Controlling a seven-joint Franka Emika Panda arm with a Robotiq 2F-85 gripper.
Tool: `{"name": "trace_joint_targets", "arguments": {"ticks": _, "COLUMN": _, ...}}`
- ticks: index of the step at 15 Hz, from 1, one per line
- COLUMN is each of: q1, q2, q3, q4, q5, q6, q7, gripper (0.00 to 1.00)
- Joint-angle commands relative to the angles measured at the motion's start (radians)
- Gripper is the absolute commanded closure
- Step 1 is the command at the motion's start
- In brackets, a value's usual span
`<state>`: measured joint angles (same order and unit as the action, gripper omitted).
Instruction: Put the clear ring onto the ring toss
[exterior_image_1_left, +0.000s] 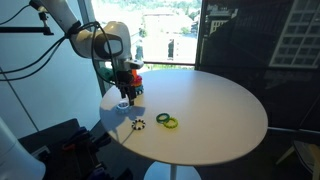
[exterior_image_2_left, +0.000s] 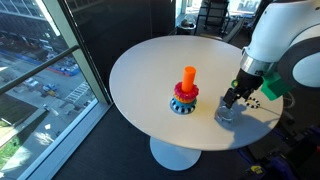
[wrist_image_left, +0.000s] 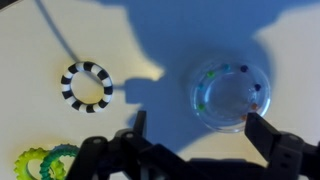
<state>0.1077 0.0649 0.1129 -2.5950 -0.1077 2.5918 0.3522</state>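
While the gripper (wrist_image_left: 198, 122) hangs low over the white bench (exterior_image_2_left: 150, 70) with its fingers spread apart, the clear ring (wrist_image_left: 230, 95) lies flat in its shadow, unheld. The ring toss (exterior_image_2_left: 186, 92) stands nearby. A striped ring (wrist_image_left: 87, 86) and the green and yellow rings (wrist_image_left: 42, 160) lie well aside.
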Motion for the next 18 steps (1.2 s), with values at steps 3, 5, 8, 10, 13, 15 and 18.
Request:
{"name": "trace_joint_targets", "arguments": {"ticks": 3, "q1": 0.005, "q2": 0.036, "q3": -0.024, "q4": 0.017, "q5": -0.010, "q6": -0.027, "q7": 0.016, "gripper": 0.00}}
{"name": "trace_joint_targets", "arguments": {"ticks": 5, "q1": 0.007, "q2": 0.048, "q3": -0.032, "q4": 0.019, "q5": -0.016, "q6": -0.025, "q7": 0.022, "gripper": 0.00}}
{"name": "trace_joint_targets", "arguments": {"ticks": 8, "q1": 0.015, "q2": 0.065, "q3": -0.038, "q4": 0.023, "q5": -0.028, "q6": -0.016, "q7": 0.031, "gripper": 0.00}}
{"name": "trace_joint_targets", "arguments": {"ticks": 10, "q1": 0.023, "q2": 0.075, "q3": -0.039, "q4": 0.028, "q5": -0.037, "q6": -0.016, "q7": 0.039, "gripper": 0.00}}
{"name": "trace_joint_targets", "arguments": {"ticks": 13, "q1": 0.035, "q2": 0.085, "q3": -0.042, "q4": 0.033, "q5": -0.053, "q6": -0.018, "q7": 0.053, "gripper": 0.00}}
{"name": "trace_joint_targets", "arguments": {"ticks": 15, "q1": 0.042, "q2": 0.089, "q3": -0.046, "q4": 0.035, "q5": -0.068, "q6": -0.018, "q7": 0.070, "gripper": 0.00}}
{"name": "trace_joint_targets", "arguments": {"ticks": 18, "q1": 0.053, "q2": 0.099, "q3": -0.053, "q4": 0.040, "q5": -0.092, "q6": -0.018, "q7": 0.097, "gripper": 0.00}}
